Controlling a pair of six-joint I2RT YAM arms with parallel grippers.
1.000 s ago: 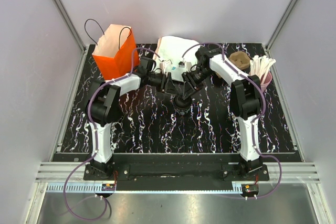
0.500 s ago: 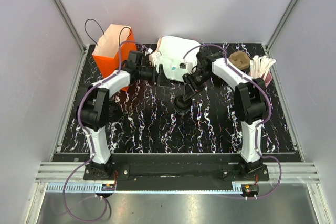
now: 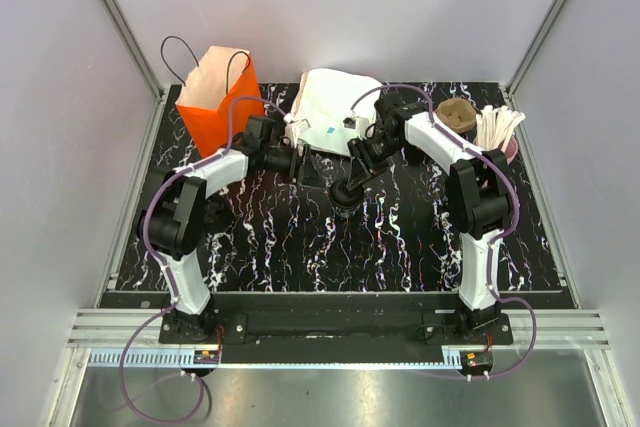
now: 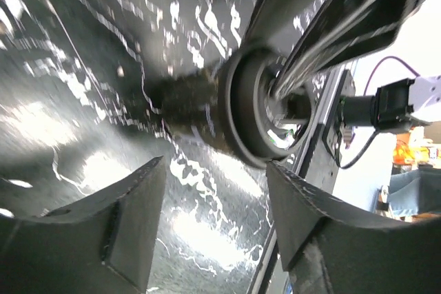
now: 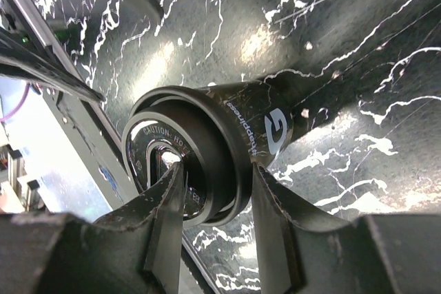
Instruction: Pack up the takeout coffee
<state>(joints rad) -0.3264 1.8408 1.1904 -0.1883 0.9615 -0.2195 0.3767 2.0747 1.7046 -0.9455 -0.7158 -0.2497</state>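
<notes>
Black marbled table [image 3: 270, 237], orange bag [image 3: 215, 112], white bag [image 3: 330, 102], pink cup [image 3: 509, 154]

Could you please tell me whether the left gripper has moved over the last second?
Yes: the left gripper drew back leftward, toward the orange bag.

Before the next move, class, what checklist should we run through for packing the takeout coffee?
1. Right end effector shut on the rim of the black lidded coffee cup: ok.
2. Left end effector open, nothing between its fingers: ok.
3. Orange paper bag upright, mouth open: ok.
4. Cup lifted off the black marbled table: cannot tell.
</notes>
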